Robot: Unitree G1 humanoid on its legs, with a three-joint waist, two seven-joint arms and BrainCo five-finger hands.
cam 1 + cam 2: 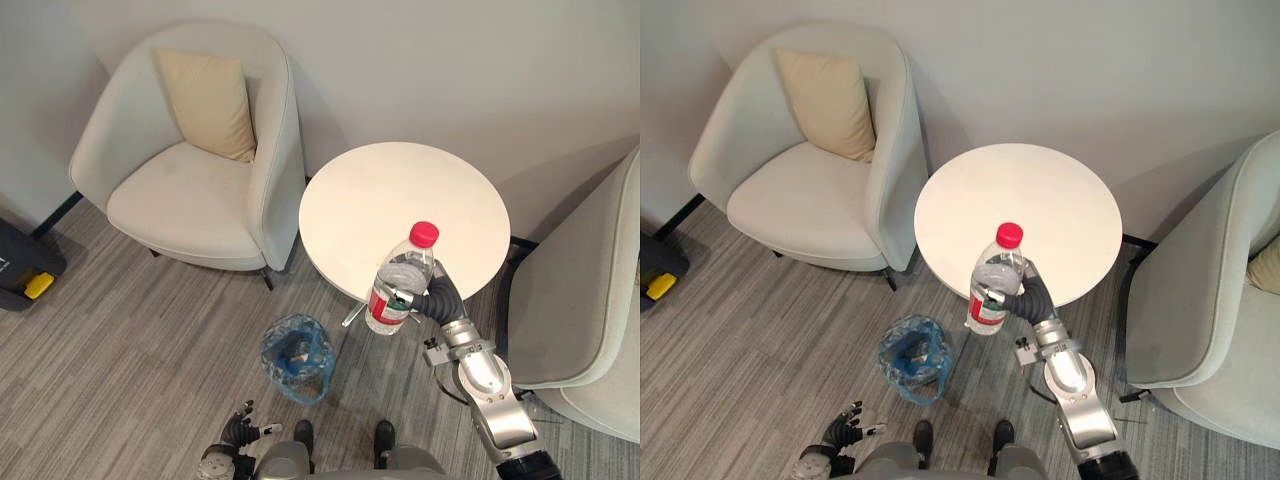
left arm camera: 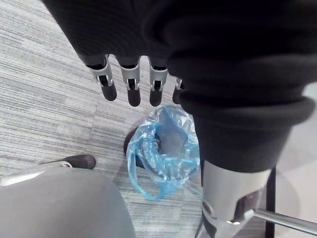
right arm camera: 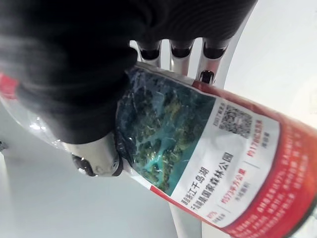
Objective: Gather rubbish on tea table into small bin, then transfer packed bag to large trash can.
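My right hand [image 1: 432, 296] is shut on a clear plastic bottle [image 1: 402, 280] with a red cap and a red label, held upright in the air over the near edge of the round white tea table [image 1: 400, 195]. Up close, the bottle's label [image 3: 208, 158] lies across the palm with the fingers [image 3: 181, 49] curled round it. The small bin [image 1: 297, 357], lined with a blue bag, stands on the floor to the left of the bottle. My left hand [image 1: 237, 432] hangs low near the bin, its fingers [image 2: 133, 84] straight and holding nothing.
A pale armchair [image 1: 190, 160] with a beige cushion [image 1: 210, 100] stands left of the table. Another armchair [image 1: 590, 320] stands at the right. A dark bin with a yellow part [image 1: 25, 265] stands on the floor at the far left. Grey carpet surrounds the bin.
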